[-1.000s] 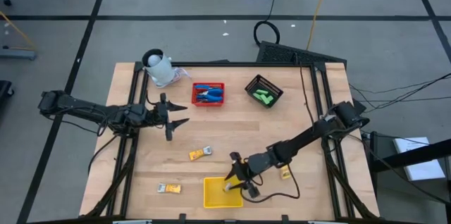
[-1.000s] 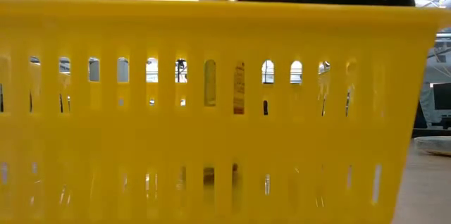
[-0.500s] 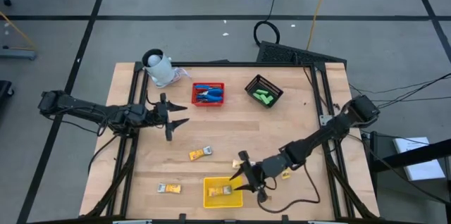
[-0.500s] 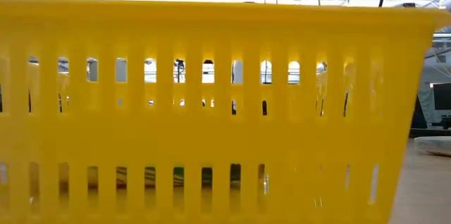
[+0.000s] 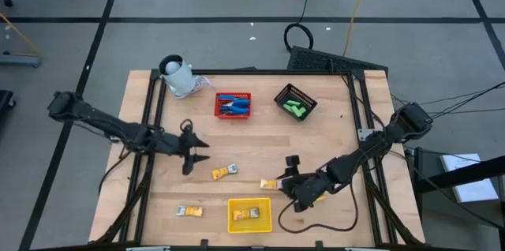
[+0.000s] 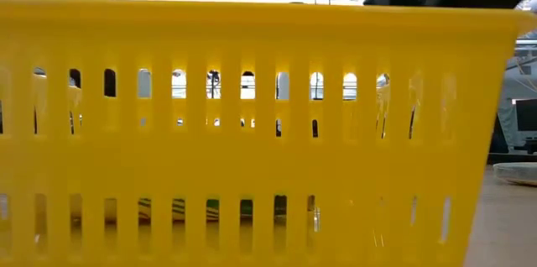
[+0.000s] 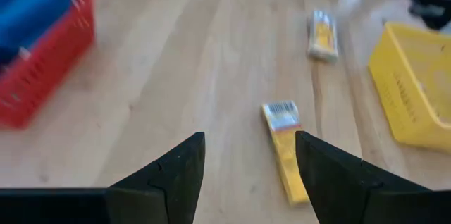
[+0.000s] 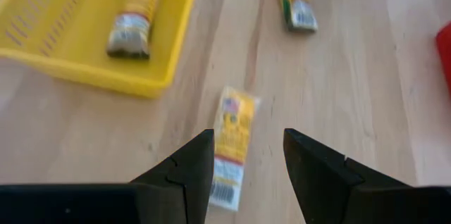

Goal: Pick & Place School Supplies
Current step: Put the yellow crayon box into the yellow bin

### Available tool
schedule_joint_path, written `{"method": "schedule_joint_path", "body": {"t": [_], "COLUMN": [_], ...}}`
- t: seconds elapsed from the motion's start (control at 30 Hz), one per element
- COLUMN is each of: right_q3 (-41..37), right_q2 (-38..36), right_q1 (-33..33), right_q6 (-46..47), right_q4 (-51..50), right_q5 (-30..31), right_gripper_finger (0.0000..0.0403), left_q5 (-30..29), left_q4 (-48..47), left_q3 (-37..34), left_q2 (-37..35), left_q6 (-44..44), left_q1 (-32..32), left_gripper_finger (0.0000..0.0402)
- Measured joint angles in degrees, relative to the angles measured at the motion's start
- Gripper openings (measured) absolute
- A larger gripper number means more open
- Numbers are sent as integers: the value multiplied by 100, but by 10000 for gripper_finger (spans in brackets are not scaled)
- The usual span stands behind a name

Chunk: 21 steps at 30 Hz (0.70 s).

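High view, mid-sort: found the blue tools [image 5: 231,106] already in the red basket [image 5: 233,95] at 11 o'clock and the green blocks [image 5: 295,110] in the black basket [image 5: 306,95] at 1 o'clock. Counted just one packet [image 5: 246,215] inside the yellow basket [image 5: 237,226] at 6 o'clock. Spotted four more loose on the table [image 5: 260,136]: one [image 5: 225,173] near centre, one at 4 o'clock, one [image 5: 269,183] at 5 o'clock, one [image 5: 188,211] at 7 o'clock. Could not make out a sixth. Caught the right gripper [image 8: 244,139] empty, fingers spread, straddling the 5 o'clock packet. Caught the left gripper [image 7: 246,143] likewise parted and empty at 9 o'clock, aimed at the centre packet. Judged tools and blocks finished, packets mostly outstanding.
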Motion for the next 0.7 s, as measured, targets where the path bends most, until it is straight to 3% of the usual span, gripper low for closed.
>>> {"method": "schedule_joint_path", "body": {"t": [0.2,0.4,0.7], "right_q3": [-173,-405,-579], "right_q2": [-1,-18,-638], "right_q1": [0,0,9], "right_q6": [264,476,628], "right_q4": [-192,-236,-555], "right_q5": [13,307,596], "right_gripper_finger": [160,160,160], "left_q5": [-235,-256,310], "left_q4": [-155,-1205,-2262], "left_q3": [537,1758,3251], "left_q2": [1209,2818,4258], "left_q6": [-635,-800,-619], "left_q1": [-425,-518,-443], "left_gripper_finger": [225,225,225]}}
